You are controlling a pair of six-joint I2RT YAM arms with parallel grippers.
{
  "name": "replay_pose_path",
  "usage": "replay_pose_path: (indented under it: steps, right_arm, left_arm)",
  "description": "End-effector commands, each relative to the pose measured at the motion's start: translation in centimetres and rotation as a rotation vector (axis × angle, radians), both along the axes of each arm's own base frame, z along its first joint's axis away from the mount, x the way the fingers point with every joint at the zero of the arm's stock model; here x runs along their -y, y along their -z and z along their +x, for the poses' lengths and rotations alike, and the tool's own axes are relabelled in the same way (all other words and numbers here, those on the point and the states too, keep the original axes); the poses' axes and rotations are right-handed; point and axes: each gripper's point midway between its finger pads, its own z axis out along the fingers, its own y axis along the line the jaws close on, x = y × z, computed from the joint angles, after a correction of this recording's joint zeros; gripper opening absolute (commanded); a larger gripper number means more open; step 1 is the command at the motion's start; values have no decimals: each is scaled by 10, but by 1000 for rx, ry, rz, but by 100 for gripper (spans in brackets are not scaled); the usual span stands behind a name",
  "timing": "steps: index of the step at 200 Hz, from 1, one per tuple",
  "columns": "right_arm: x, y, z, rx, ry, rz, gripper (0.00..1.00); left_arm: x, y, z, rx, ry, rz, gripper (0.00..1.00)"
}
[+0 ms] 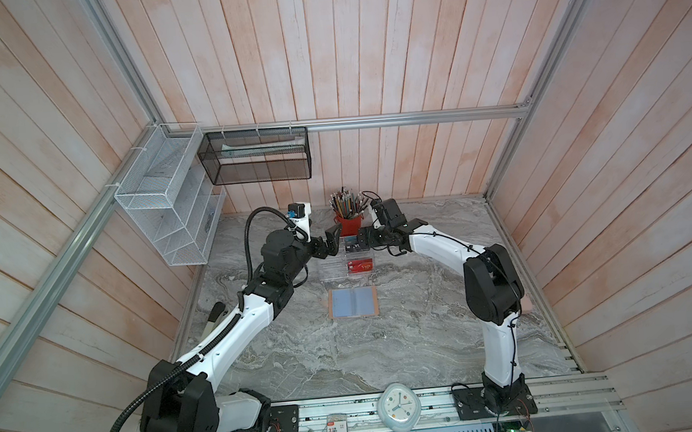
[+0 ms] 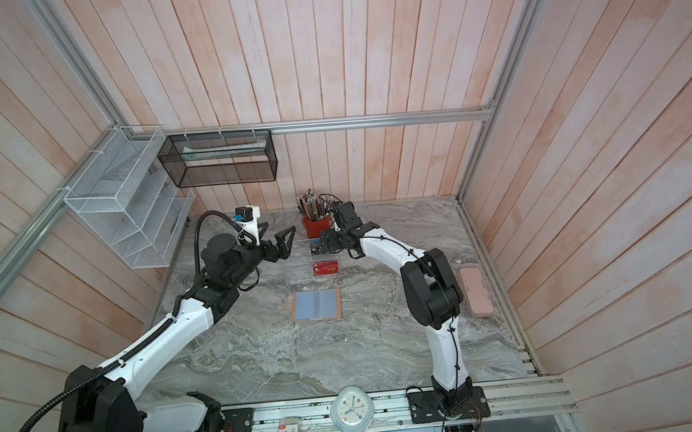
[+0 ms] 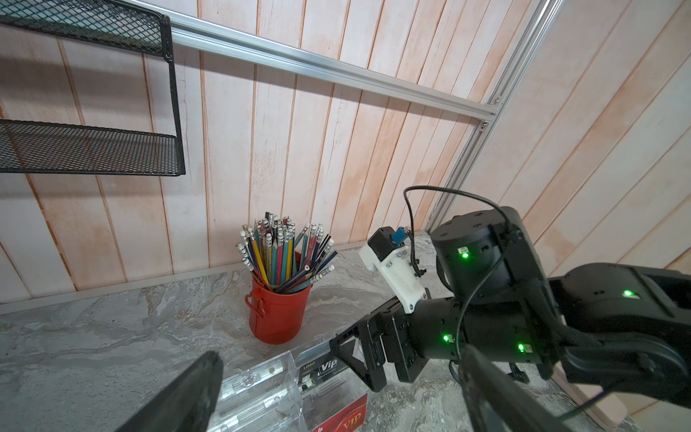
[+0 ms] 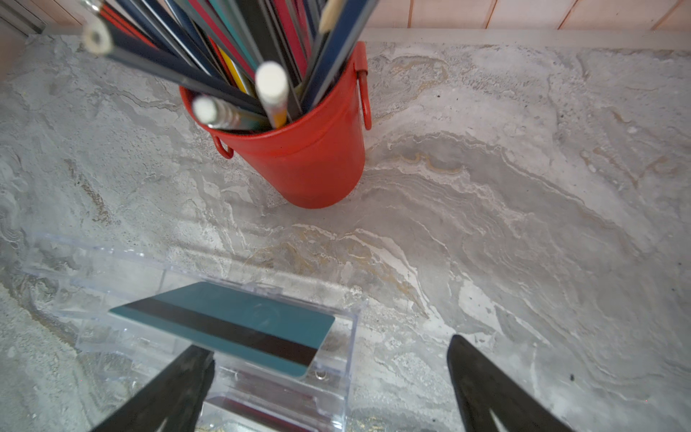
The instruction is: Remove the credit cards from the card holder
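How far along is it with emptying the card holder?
Looks done: the card holder lies open, sleeves look empty; the red card, black card and teal card sit in the clear rack. The left gripper and right gripper are open, empty. Nothing visibly left.

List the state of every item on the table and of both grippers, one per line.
card holder: open flat, sleeves look empty
clear acrylic rack: upright, holding three cards
red card: in front tier
black card: in middle tier
teal card: in back tier, stripe showing
left gripper: open, empty
right gripper: open, empty
red pencil bucket: upright, full
pink case: closed, flat
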Motion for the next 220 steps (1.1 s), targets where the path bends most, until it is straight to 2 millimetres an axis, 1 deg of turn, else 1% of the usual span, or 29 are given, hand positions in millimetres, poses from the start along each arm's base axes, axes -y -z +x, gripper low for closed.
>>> replay_pose_path:
  steps: [1,66,146,196,220]
  right_arm:
    - [-2,3,4,-5,16,2,98]
    - [-5,5,11,-4,20,8,98]
    - [0,3,23,8,51,26,98]
    - [-1,7,26,1,61,31,98]
    - [-3,4,25,3,53,41,98]
  left_arm:
    - [-4,-6,-1,19,-12,-24,100]
    - [-5,-3,-1,15,-14,-19,100]
    - [-4,-1,0,11,-9,-16,100]
    - [-4,0,0,11,-9,-18,100]
    - [-5,1,0,8,-11,-18,100]
